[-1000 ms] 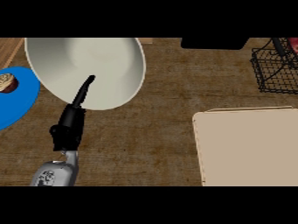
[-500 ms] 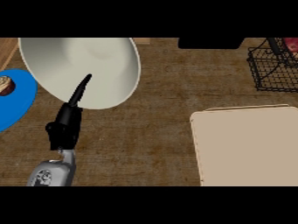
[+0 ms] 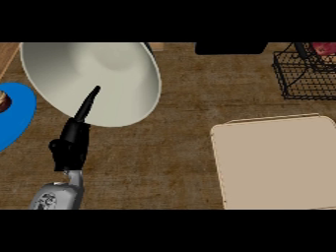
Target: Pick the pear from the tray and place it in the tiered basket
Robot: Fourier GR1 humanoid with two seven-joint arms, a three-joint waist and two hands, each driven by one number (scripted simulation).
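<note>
Noted left hand (image 3: 71, 141) toward counter's left edge, fingers straight and together, tips over white plate (image 3: 123, 61); tray (image 3: 283, 165) at right edge.

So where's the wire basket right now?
In the head view, the black wire basket sits at the upper right, just beyond the far edge of the beige tray, with something red showing at its top.

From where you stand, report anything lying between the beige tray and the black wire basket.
Nothing visible does: only bare brown wooden counter separates the beige rectangular tray from the black wire basket. No pear shows on the tray. The black left hand is away by the large white plate.
</note>
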